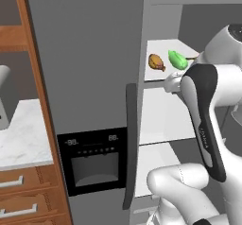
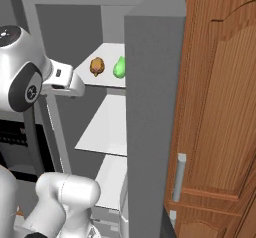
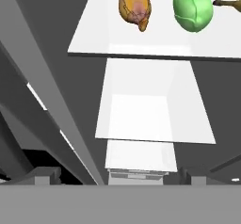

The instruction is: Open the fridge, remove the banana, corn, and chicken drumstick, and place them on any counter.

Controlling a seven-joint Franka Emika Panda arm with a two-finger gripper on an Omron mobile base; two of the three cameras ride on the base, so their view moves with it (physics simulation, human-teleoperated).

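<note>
The fridge (image 1: 90, 68) has its left door shut and its right door (image 2: 150, 122) swung open. On the upper white shelf (image 3: 136, 49) lie the orange-brown chicken drumstick (image 3: 135, 5) (image 1: 156, 62) (image 2: 96, 66) and, beside it, the green corn (image 3: 192, 6) (image 1: 177, 59) (image 2: 119, 68). Only the dark-tipped yellow end of the banana (image 3: 228, 3) (image 1: 191, 58) peeks out past the corn. My gripper (image 3: 121, 176) (image 1: 167, 83) hovers open in front of that shelf's edge, just below the food, holding nothing. A strip of marble counter (image 1: 23, 139) lies to the left of the fridge.
Lower white shelves (image 3: 150, 110) step down inside the fridge. A grey appliance (image 1: 4, 96) stands on the counter above wooden drawers (image 1: 19, 195). A tall wooden cabinet (image 2: 220, 107) stands close behind the open door. My own arm (image 1: 205, 120) hides the fridge's right side.
</note>
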